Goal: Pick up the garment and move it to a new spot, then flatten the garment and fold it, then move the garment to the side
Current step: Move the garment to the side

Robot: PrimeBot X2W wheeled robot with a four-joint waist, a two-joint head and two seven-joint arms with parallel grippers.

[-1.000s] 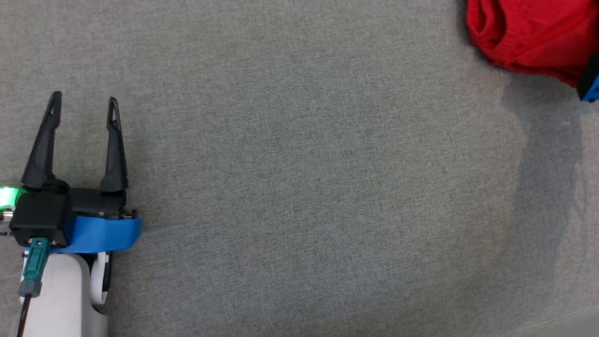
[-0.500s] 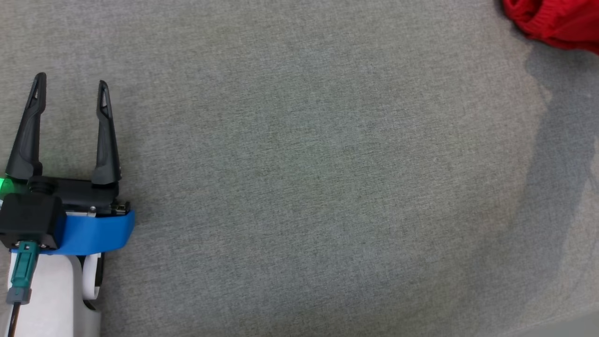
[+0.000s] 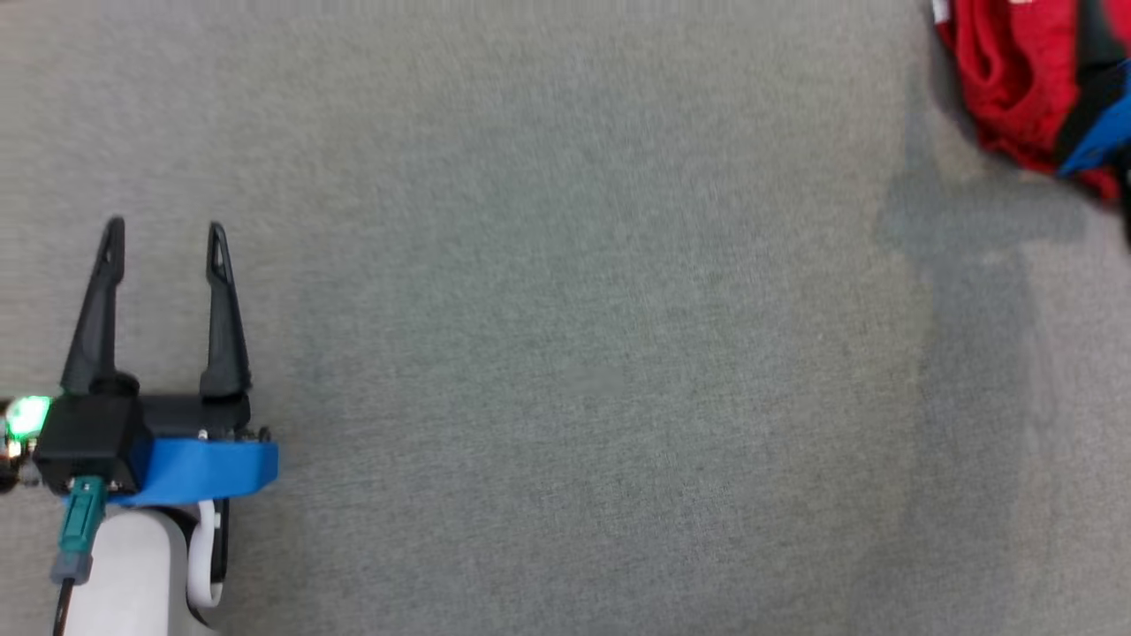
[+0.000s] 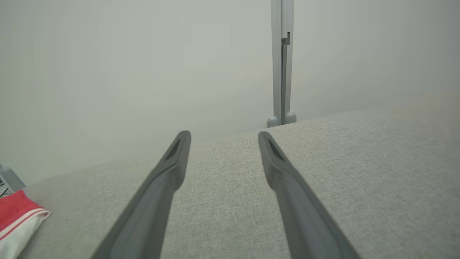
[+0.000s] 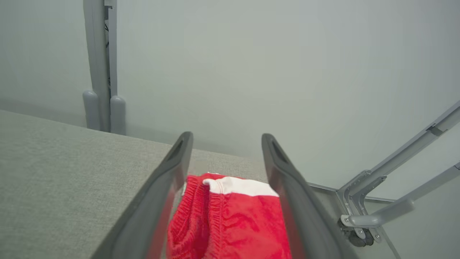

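We see the red garment (image 3: pixel 1007 79) bunched at the far right corner of the grey fabric surface (image 3: pixel 565 353), its gathered elastic band and white trim towards the surface's far edge. The right gripper (image 5: pixel 226 138) hovers over it with its 2 dark fingers spread wide and the cloth showing between them; we cannot tell whether they touch it. The left gripper (image 3: pixel 164 228) hangs above the near left part of the surface, well apart from the garment, its 2 fingers wide apart and holding nothing. Beyond the surface's far edge stands a pale wall with a grey post (image 4: pixel 282 61).
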